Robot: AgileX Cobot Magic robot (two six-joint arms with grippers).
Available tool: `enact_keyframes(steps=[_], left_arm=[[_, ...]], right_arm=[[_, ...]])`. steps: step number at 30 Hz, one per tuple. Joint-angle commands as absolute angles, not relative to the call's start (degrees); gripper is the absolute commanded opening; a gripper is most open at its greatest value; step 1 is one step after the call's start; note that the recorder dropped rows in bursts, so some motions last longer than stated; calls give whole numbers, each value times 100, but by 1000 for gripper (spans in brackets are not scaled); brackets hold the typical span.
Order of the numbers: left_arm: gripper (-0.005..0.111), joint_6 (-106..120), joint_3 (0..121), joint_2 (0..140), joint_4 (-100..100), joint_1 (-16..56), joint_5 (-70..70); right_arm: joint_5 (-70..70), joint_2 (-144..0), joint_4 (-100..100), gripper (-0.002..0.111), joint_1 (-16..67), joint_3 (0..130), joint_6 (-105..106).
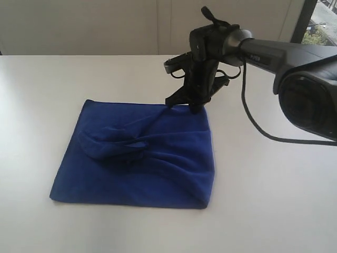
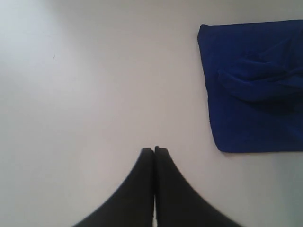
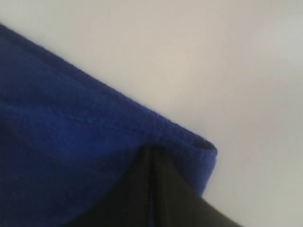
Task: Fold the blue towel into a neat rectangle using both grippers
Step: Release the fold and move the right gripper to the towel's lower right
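Though the blue towel (image 1: 142,158) lies folded, its middle bunches, unsmoothed. Right gripper (image 1: 184,105) pinches its far corner; left gripper (image 2: 155,150) is clenched, empty.

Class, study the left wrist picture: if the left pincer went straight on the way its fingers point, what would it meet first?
Probably the bare table: the shut left pincer aims at plain white surface, with the blue towel off to one side of that line. Depth is unclear.

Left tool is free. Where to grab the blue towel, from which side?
Probably the blue towel's upper-left corner in the exterior view, from its left side: it lies flat and clear, mirroring the corner the right tool pinches. Middle is bunched.
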State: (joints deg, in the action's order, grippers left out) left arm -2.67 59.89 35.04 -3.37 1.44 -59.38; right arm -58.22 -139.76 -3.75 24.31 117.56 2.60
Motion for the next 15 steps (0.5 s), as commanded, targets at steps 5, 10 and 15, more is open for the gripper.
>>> enact_keyframes(steps=[5,10,15], left_arm=[[0,-261,5962,3474,-338,132,-5971],[0,-261,5962,3474,-338,132,-5971],[0,-261,5962,3474,-338,132,-5971]], right_arm=[[-6996,-14134,-1271,0,2160,11724,-535],[-6996,-13925,-1319,0,2001,11252,-738],[-6996,-13583,-1372,0,2003,10306,-771]])
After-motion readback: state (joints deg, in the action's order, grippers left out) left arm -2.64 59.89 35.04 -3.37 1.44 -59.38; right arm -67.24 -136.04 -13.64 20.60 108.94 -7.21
